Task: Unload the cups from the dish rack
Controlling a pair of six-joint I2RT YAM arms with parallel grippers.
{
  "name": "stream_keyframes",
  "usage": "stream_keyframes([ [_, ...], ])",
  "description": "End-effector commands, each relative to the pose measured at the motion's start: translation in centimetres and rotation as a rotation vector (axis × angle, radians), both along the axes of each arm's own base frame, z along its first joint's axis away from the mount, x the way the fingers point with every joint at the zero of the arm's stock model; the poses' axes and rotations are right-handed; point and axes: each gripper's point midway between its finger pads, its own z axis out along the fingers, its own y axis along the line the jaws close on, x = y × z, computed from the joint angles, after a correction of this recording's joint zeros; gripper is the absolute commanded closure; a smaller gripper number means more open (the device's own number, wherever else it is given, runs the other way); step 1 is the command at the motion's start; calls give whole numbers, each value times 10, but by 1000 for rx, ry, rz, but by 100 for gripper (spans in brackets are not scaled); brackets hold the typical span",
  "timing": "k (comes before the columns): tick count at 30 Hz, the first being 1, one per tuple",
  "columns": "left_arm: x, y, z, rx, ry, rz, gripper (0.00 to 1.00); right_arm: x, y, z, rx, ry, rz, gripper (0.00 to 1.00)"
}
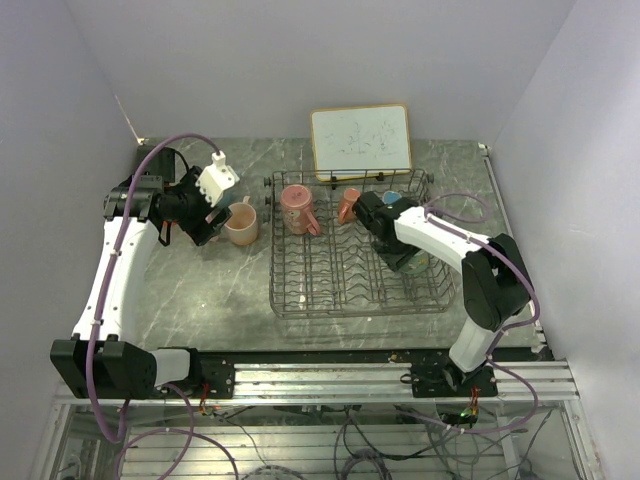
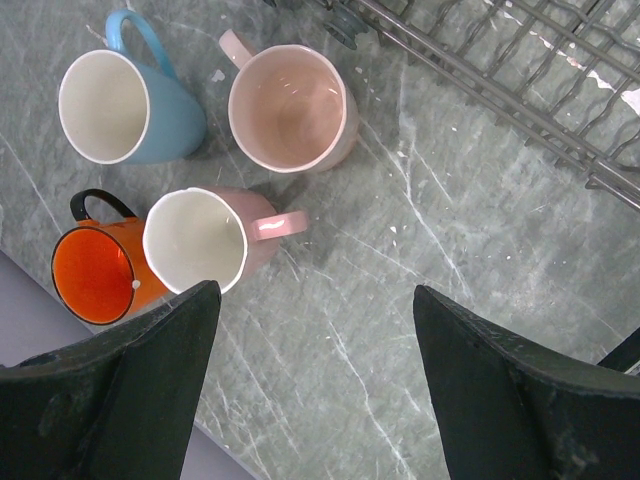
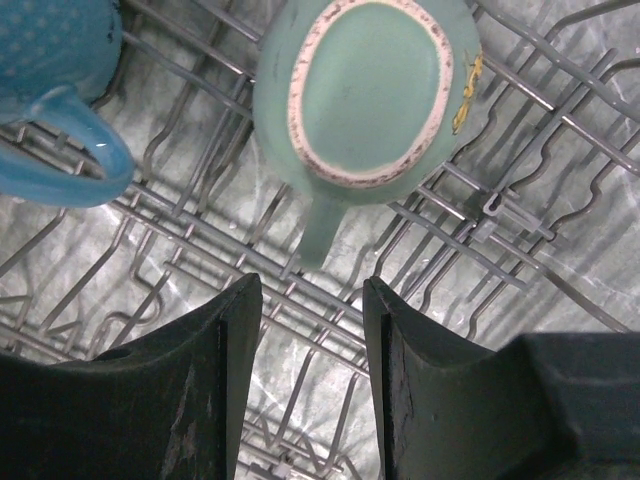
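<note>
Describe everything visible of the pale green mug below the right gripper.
The pale green mug sits upside down in the dish rack, resting on its wires, flat base facing the wrist camera. It looks like glossy ceramic; a rough pinkish ring edges the base and a yellowish mark shows on one side. Its handle points toward the open right gripper, which does not touch it.

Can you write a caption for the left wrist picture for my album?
Four cups, blue, peach, pink and orange, stand upright on the table beside the rack, under the open left gripper.

Pink cup [image 1: 298,208] in rack [image 1: 340,292], peach cup [image 1: 241,224] on tbl [image 1: 215,295]
</note>
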Motion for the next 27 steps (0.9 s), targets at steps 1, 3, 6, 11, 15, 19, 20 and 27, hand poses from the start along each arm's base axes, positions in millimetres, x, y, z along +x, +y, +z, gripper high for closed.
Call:
stream_keyframes([
  [1, -6, -2, 4, -10, -6, -23, 11, -10, -20, -8, -48, 11, -51, 55],
  [3, -7, -3, 5, -15, -6, -27, 11, -13, -24, -10, -55, 19, -52, 55],
  [6, -8, -3, 5, -17, -4, -32, 11, -17, -28, -13, -65, 35, -58, 55],
  [11, -9, -4, 7, -17, -3, -38, 11, -18, -30, -12, -63, 26, -61, 56],
  [15, -9, -3, 9, -8, -5, -41, 11, -20, -33, -8, -71, 24, -54, 61],
  [19, -9, -4, 11, -17, -4, -45, 12, -24, -39, 0, -68, -9, -49, 67],
  [20, -9, -5, 11, -21, -5, -46, 11, -24, -40, 2, -71, -14, -43, 69],
  [27, -10, -6, 12, -31, 1, -40, 11, -18, -44, -1, -89, -3, 12, 66],
])
